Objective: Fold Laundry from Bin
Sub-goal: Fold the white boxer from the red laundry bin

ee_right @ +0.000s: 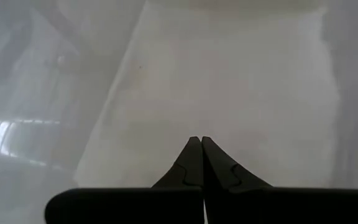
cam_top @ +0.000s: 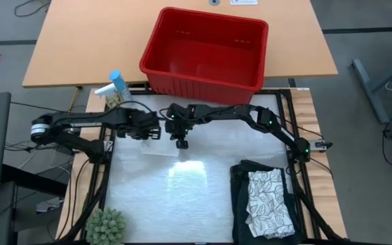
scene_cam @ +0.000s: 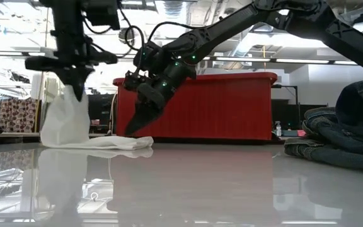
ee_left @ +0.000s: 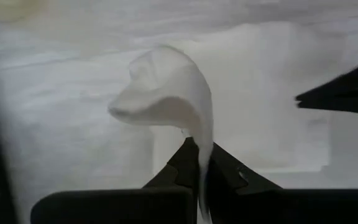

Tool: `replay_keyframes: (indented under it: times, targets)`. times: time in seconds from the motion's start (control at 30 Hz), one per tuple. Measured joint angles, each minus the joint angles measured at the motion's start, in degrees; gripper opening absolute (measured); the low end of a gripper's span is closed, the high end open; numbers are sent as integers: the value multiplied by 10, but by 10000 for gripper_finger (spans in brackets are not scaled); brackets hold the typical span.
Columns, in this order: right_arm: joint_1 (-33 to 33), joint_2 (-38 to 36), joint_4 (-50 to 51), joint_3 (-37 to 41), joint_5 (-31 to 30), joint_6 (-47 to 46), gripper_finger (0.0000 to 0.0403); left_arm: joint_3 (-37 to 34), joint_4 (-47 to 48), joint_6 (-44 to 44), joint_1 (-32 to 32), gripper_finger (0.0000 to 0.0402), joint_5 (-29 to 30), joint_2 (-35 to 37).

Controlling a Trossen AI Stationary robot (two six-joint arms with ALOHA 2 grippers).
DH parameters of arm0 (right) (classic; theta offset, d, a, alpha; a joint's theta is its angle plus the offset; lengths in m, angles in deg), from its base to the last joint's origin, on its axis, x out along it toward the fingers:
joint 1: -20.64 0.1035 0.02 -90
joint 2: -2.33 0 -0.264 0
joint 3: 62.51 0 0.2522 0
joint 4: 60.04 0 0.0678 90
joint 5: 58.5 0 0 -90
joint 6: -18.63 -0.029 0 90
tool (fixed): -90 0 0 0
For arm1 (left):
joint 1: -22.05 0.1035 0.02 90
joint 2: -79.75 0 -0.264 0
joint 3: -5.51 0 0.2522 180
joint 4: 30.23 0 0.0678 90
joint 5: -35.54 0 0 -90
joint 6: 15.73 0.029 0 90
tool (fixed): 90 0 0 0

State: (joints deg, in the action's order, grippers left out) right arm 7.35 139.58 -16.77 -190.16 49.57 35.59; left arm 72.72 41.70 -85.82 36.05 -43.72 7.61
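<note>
low view: left pincer [scene_cam: 75, 88] clamps the whitish cloth [scene_cam: 74, 126], lifting it; closed right pincer [scene_cam: 133, 129] touches its flat end.

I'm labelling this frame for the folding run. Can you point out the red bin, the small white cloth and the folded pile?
red bin [cam_top: 156, 64]: high view, its left wall.
small white cloth [scene_cam: 65, 126]: low view, the lifted part.
folded pile [cam_top: 267, 204]: high view, the leaf-patterned cloth on top.

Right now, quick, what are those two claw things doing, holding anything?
Left gripper: closed, its fingers pinching the small whitish cloth and lifting one end.
Right gripper: closed, tips down over the cloth, gripping nothing visible.
</note>
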Motion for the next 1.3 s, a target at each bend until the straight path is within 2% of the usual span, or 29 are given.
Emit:
replay_keyframes:
  times: [0.23, 0.47, 0.73, 0.9, 1.3]
  targets:
    - [-21, 0, 12, 0, 0, -16, 15, 0, -93, 0, -2, 0, -6, -38]
    - [-44, 0, 36, 0, 0, -15, 15, 0, -117, -13, -2, 0, 5, -39]
    - [-36, 4, 3, 18, -2, -12, 15, 0, -156, -19, 0, 0, 14, -38]
    - [-25, 23, -33, 18, -3, -25, 15, 0, -203, -19, 0, 0, -2, -38]
    - [-29, 35, -46, 17, 4, -32, 15, 0, -220, -4, -16, 0, -47, -38]
